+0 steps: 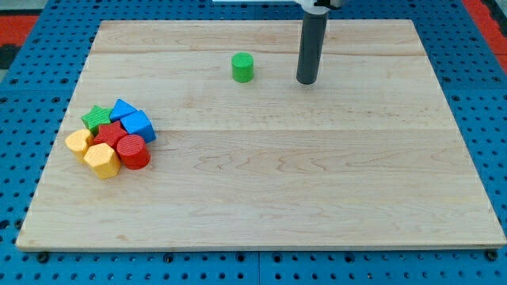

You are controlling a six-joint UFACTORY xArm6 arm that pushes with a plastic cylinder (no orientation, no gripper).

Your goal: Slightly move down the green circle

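The green circle (242,67) is a small green cylinder standing alone on the wooden board (317,182) near the view's top, a little left of centre. My tip (306,81) is the lower end of a dark rod that comes down from the view's top. It rests on the board to the right of the green circle and slightly lower, a clear gap apart, not touching it.
A tight cluster sits at the view's left: a green star (96,118), a blue triangle (120,108), a blue block (139,125), a red star (110,133), a red cylinder (133,151), a yellow heart (78,142) and a yellow hexagon (101,160). Blue pegboard (483,95) surrounds the board.
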